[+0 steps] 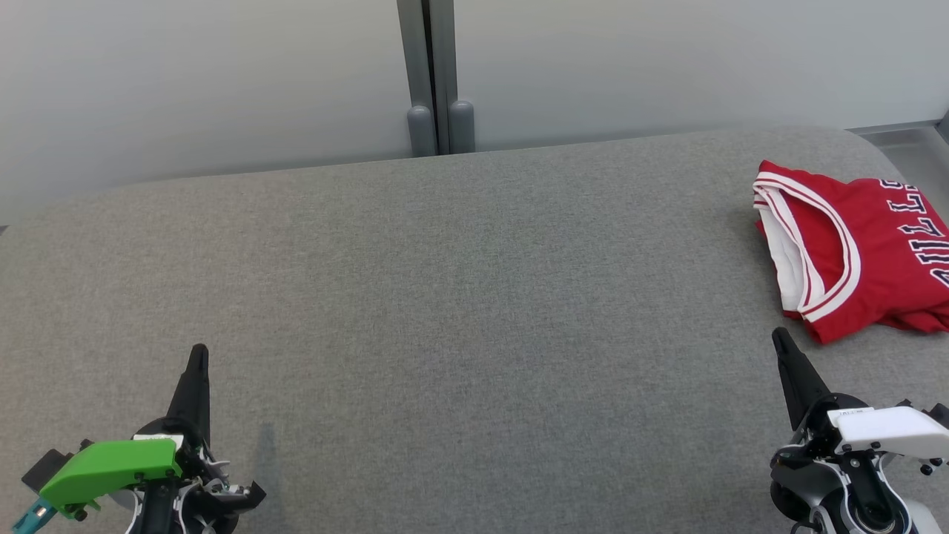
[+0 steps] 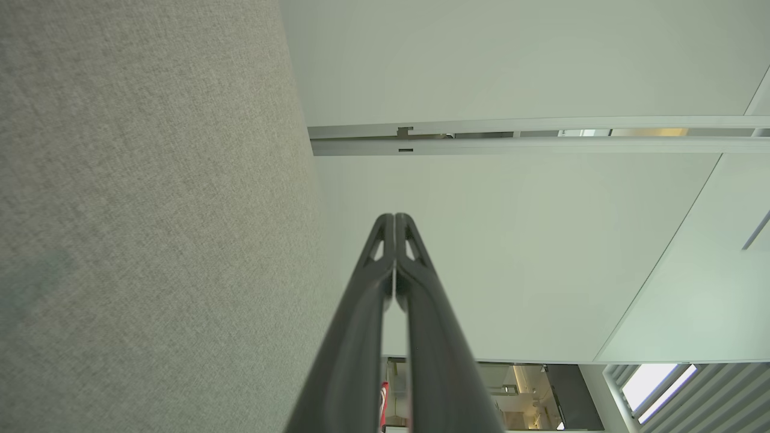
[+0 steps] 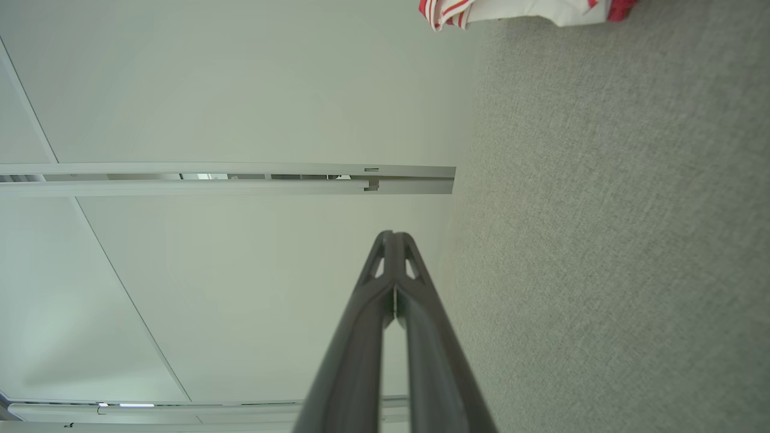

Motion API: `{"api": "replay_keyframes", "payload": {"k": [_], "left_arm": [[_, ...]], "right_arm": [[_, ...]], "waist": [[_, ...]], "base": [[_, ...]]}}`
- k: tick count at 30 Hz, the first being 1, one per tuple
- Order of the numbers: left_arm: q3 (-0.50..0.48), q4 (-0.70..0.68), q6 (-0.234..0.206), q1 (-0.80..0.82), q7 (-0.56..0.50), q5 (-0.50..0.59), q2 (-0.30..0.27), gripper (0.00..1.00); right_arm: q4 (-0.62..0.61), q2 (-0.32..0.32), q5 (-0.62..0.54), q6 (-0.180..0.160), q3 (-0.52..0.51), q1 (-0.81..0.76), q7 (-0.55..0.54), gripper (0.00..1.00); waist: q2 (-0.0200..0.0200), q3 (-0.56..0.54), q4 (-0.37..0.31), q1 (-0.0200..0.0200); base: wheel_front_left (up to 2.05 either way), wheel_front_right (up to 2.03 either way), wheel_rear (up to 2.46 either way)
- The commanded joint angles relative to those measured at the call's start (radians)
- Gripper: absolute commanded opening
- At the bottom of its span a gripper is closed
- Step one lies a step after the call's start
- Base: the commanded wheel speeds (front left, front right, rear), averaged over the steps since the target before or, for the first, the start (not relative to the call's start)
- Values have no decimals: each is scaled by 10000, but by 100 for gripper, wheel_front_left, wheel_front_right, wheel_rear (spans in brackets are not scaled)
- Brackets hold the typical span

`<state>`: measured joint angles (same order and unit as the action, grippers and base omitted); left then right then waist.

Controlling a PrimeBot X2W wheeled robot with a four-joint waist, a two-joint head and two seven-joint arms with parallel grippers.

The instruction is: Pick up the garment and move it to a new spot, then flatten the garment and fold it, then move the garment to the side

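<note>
While left gripper (image 2: 394, 219) and right gripper (image 3: 394, 236) sit pressed together, head view reveals garment (image 1: 878, 245) lettering.

Head view high, looking down on grey surface (image 1: 474, 297); wrist views low, sideways, sharing surface, wall (image 2: 511, 270).

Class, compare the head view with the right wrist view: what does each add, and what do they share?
Head view: the left pincer, shut, its green housing, and dark lettering on the red garment. Right wrist view: cut-outs near the tips of the right pincer, and a bright strip at the bottom. Shared: the garment, the right pincer, shut and empty, the grey padded surface and the wall rail.
</note>
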<state>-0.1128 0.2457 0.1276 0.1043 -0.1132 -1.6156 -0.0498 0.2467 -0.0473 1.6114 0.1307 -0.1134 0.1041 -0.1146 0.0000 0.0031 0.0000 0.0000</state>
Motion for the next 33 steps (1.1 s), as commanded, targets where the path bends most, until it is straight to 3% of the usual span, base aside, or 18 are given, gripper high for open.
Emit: {"api": "replay_keyframes", "payload": {"k": [1, 33], "left_arm": [[-33, -12, 64, 101, -38, 39, -34, 0], [-38, -13, 64, 102, -45, 50, -27, 0]], "right_arm": [[-45, -56, 32, 0, -20, 87, -27, 0], [-45, -55, 32, 0, -19, 87, -26, 0]], "waist": [[0, 0, 0, 0], [0, 0, 0, 0]], "base": [[0, 0, 0], [0, 0, 0]]}}
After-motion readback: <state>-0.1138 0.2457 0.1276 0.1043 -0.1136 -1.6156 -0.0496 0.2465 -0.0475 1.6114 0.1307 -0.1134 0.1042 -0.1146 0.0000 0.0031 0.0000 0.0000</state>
